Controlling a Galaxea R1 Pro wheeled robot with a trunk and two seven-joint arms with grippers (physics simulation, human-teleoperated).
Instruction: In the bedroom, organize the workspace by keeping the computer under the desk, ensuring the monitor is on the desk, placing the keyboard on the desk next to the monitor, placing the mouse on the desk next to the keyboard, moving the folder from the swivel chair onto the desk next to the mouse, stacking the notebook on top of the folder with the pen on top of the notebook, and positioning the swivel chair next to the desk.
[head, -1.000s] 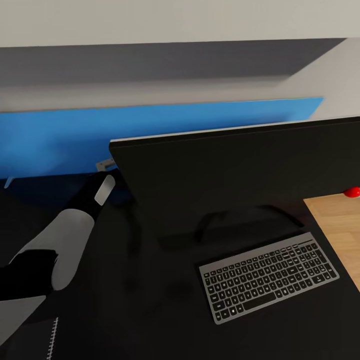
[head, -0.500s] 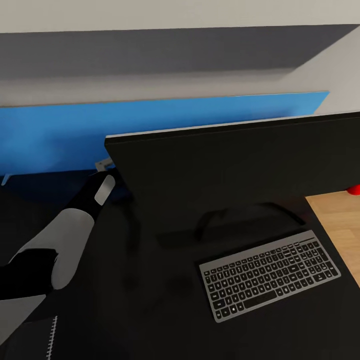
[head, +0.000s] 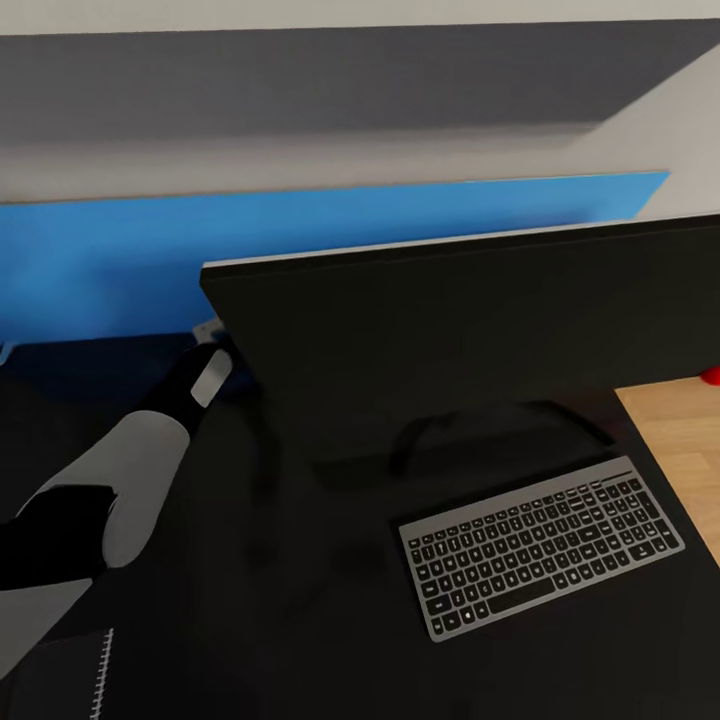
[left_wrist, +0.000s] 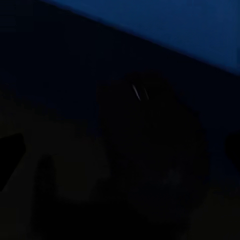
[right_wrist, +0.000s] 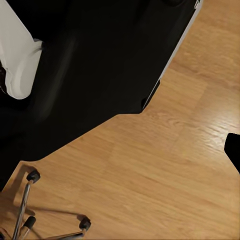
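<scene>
On the desk (head: 260, 600), head view: one monitor (head: 470, 330) stands upright, and one keyboard (head: 540, 560) lies just in front of its stand; both look placed as the task asks. One notebook (head: 70, 680) shows at the near corner, spiral edge visible, with no folder under it, so stacking is judged outstanding. The left arm (head: 130, 470) reaches behind the monitor's end toward the blue back panel (head: 300, 250); its jaws are hidden, state cannot be told.

Left wrist view: very dark; one rounded lump, possibly the mouse (left_wrist: 150, 150), below the blue panel. Grip unconfirmed.

Right wrist view: desk edge, wood floor (right_wrist: 165, 175), and the swivel chair (right_wrist: 30, 210) base with three castors visible. Jaw opening cannot be told.
</scene>
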